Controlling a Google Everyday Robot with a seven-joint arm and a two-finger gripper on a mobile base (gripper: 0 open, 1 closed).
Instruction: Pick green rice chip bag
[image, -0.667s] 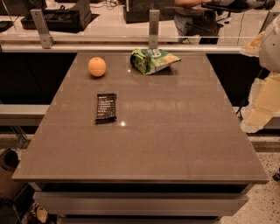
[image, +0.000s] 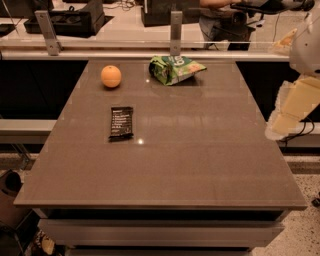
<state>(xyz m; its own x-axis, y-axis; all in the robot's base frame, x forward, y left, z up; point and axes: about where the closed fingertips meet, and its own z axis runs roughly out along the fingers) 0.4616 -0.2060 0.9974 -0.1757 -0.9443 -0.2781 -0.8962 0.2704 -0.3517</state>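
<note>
The green rice chip bag (image: 174, 68) lies crumpled at the far middle of the grey-brown table (image: 200, 165), its white lettering facing up. My gripper (image: 292, 110) hangs pale at the right edge of the view, just beyond the table's right side. It is well to the right of the bag and nearer to me, and it touches nothing.
An orange (image: 111, 76) sits at the far left of the table, left of the bag. A small flat black packet (image: 121, 123) with white text lies nearer, left of the middle. A glass barrier with metal posts (image: 176, 32) runs along the far edge.
My gripper has shifted slightly left, toward the table's right edge. The bag, the orange and the black packet have not moved.
</note>
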